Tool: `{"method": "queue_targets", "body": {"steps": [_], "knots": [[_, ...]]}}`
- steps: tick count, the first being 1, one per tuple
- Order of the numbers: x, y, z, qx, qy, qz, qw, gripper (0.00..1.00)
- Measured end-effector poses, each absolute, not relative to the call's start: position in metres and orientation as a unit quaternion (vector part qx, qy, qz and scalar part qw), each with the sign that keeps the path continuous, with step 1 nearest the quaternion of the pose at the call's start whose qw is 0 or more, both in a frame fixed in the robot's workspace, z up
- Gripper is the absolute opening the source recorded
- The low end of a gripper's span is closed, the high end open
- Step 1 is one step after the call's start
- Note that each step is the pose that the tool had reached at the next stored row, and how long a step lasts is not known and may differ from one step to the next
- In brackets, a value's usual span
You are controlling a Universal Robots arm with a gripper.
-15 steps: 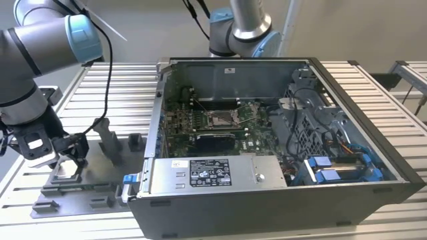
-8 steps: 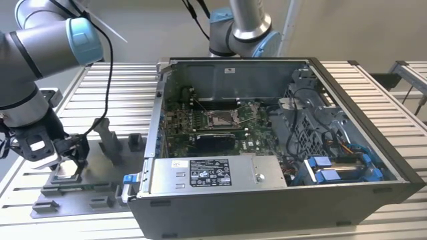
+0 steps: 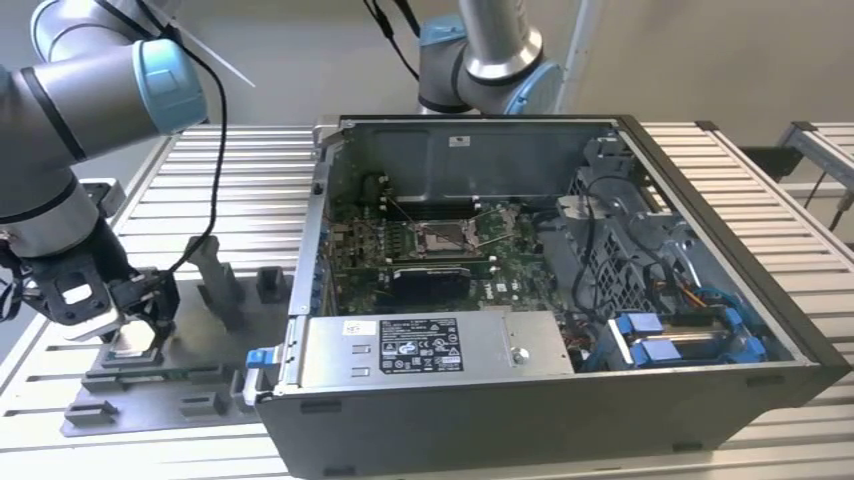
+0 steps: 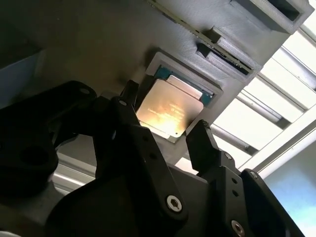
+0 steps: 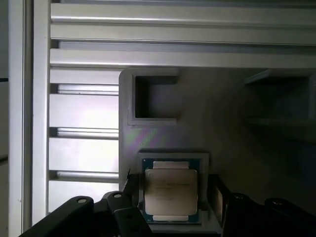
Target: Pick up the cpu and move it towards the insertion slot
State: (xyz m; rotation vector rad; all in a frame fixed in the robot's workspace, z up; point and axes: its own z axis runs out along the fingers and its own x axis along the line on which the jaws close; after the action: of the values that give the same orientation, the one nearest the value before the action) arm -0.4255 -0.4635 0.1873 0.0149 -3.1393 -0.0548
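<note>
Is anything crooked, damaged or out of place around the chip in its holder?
Nothing stands out. The cpu lies flat and square in its pocket of the grey fixture, and the open gripper straddles it, one finger on each side.

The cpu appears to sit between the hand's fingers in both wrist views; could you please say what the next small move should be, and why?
Probably close the hand on the cpu. In both wrist views its open fingers flank opposite edges with gaps showing, and the cpu lies flat in its grey fixture recess, not lifted.
</note>
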Motion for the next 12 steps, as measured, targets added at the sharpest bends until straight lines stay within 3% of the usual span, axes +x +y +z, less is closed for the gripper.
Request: {"method": "queue_targets", "body": {"steps": [12], "knots": [[-0.4258, -0.4683, 0.1848, 0.005, -1.000, -0.017, 0.001, 1.00]]}}
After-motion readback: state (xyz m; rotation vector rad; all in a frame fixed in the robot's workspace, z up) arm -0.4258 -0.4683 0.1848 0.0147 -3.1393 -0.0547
